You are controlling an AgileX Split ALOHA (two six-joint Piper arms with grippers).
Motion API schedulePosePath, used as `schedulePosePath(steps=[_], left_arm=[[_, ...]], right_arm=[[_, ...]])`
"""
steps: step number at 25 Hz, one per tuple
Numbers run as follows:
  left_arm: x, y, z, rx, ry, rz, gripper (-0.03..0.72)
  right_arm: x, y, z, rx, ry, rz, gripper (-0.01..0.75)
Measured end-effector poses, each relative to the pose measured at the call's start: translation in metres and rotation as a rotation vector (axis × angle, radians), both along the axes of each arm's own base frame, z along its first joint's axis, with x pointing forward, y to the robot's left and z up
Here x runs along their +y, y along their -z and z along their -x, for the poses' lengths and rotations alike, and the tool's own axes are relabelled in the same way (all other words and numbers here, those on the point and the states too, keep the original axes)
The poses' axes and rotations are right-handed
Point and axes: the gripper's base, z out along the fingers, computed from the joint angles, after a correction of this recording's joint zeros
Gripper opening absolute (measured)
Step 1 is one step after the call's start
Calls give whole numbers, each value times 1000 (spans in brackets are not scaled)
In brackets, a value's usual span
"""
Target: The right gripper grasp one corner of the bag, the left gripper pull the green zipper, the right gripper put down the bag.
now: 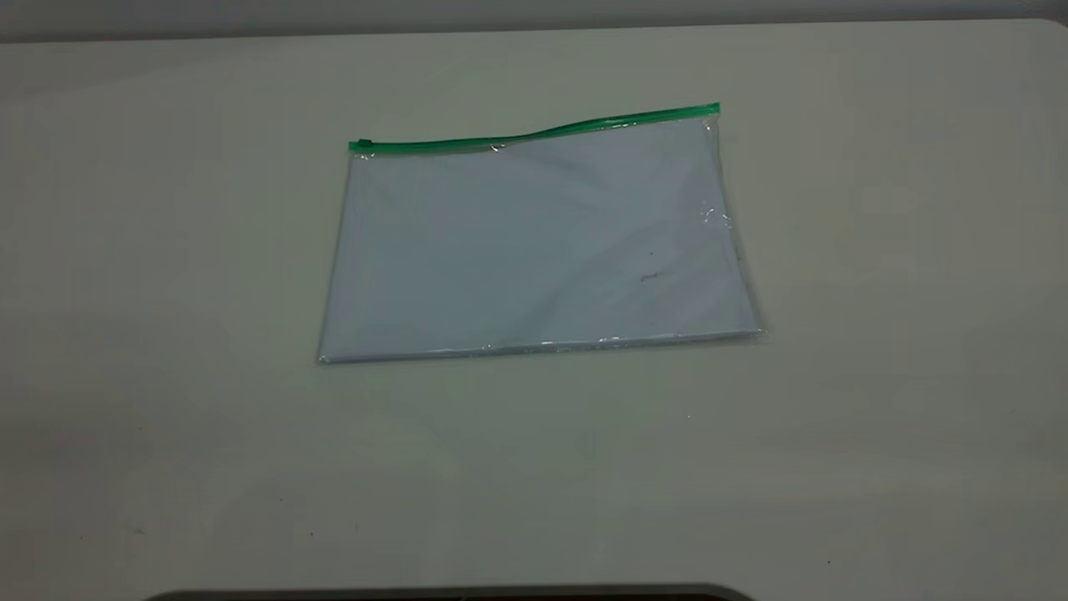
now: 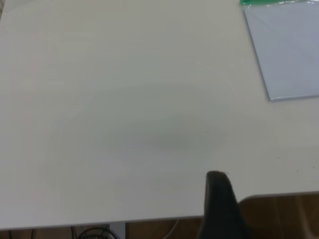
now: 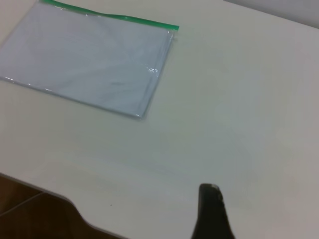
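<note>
On table [image 1: 167,250], bag [image 1: 534,250] flat, left gripper [image 2: 219,199], right gripper [image 3: 212,211] apart, finger state unclear.

Pale matte table [image 1: 167,334], grey wall strip behind, possibly wooden floor [image 2: 279,219] below

Left gripper [image 2: 219,204]: one tapered black finger visible, matte, rounded tip. Right gripper [image 3: 212,211]: one tapered black finger, small pale glint at tip. No markings discernible.
</note>
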Motion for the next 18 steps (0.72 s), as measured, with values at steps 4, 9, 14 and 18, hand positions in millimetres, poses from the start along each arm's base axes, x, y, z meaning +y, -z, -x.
schedulePosePath(steps=[4,9,14,18], left_arm=[[0,0,0,0,0,0,550],[0,0,0,0,0,0,550],[0,0,0,0,0,0,550],[0,0,0,0,0,0,550]], right_arm=[[0,0,0,0,4,0,564],[1,0,-1,0,110,1,564],[1,0,-2,4,207,-19,564],[-2,0,-2,8,242,-30,564]])
